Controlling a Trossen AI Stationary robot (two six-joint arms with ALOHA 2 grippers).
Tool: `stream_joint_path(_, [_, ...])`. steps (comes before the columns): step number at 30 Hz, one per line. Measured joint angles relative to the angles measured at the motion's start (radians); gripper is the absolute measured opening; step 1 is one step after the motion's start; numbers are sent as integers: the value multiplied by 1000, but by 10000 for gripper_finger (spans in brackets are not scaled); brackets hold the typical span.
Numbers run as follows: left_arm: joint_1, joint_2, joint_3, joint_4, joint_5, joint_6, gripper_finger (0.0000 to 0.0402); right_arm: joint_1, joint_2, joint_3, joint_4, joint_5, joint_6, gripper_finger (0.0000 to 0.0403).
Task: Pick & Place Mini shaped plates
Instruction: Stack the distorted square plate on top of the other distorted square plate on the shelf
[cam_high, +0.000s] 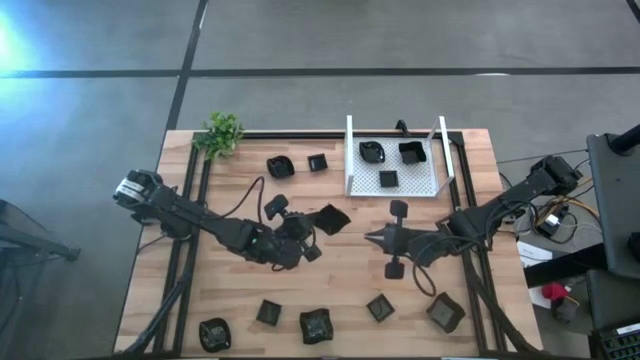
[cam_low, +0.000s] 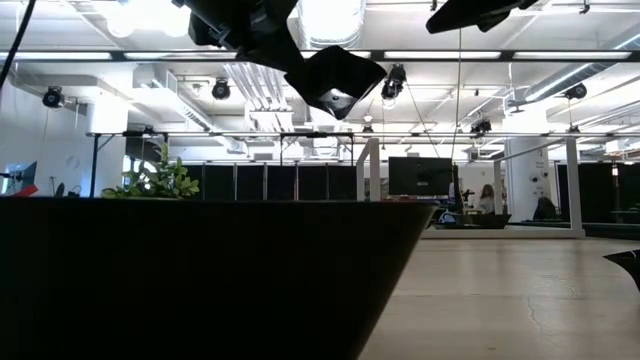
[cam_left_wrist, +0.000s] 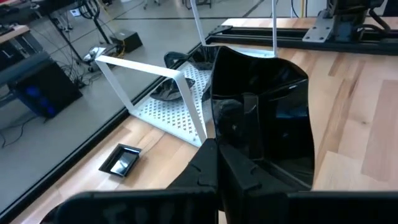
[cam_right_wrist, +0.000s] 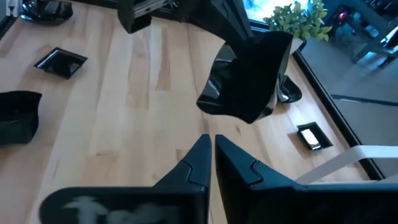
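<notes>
My left gripper (cam_high: 305, 232) is at the table's middle, shut on a black glossy mini plate (cam_high: 331, 218) with a wavy rim. The plate also shows in the left wrist view (cam_left_wrist: 261, 118), the low view (cam_low: 335, 75) and the right wrist view (cam_right_wrist: 249, 74). My right gripper (cam_high: 380, 240) is shut and empty, just right of that plate, pointing at it. Three mini plates lie in the white mesh tray (cam_high: 420, 185). Two more (cam_high: 280, 166) (cam_high: 318, 161) lie left of the tray, and several (cam_high: 316, 325) lie along the near edge. My left gripper pinches the plate's rim (cam_left_wrist: 231, 163) between its two fingers, at the edge nearest the gripper. The fingers come from the table's left, about level. The plate is lifted clear of the table and tilted, reaching out beyond the fingertips toward the tray.
A small green plant (cam_high: 221, 133) stands at the far left corner. The tray's upright walls (cam_left_wrist: 186, 93) rise just beyond the held plate. Bare wood lies between the two grippers and the near row of plates. A large dark shape (cam_low: 200, 280) fills the low view's foreground.
</notes>
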Motion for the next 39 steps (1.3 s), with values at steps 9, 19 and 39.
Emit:
stream_joint_path(9, [0,4,-15,85,2,76,0,-16,0,0,86,98,-62,94])
stream_joint_path(19, [0,78,-15,312,3,258,0,-67,0,-2,107,101,-62,103])
stream_joint_path(39, [2,208,95,395,-98,453,0,-69,0,-25,104,90,-58,96])
